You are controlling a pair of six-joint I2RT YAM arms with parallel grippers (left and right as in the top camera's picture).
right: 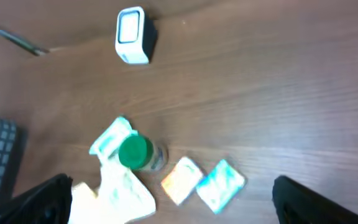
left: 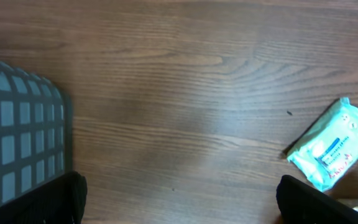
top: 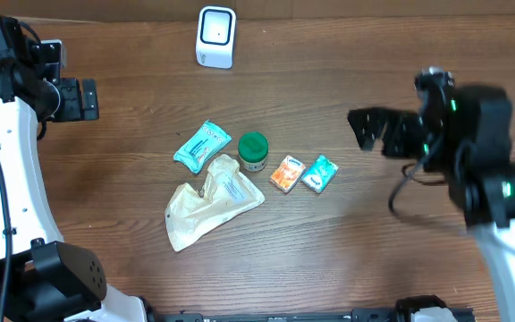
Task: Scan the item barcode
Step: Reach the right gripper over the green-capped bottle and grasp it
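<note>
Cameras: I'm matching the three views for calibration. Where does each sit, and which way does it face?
Overhead: above the table, looking straight down at the scanner and jar; left gripper and right gripper show, both open.
Left wrist: on the left arm, facing down at wood and the big teal pack; its fingertips fill the bottom corners.
Right wrist: on the right arm, angled down at scanner and jar; fingertips in bottom corners.
Shared: overhead and right wrist both show scanner and jar.
</note>
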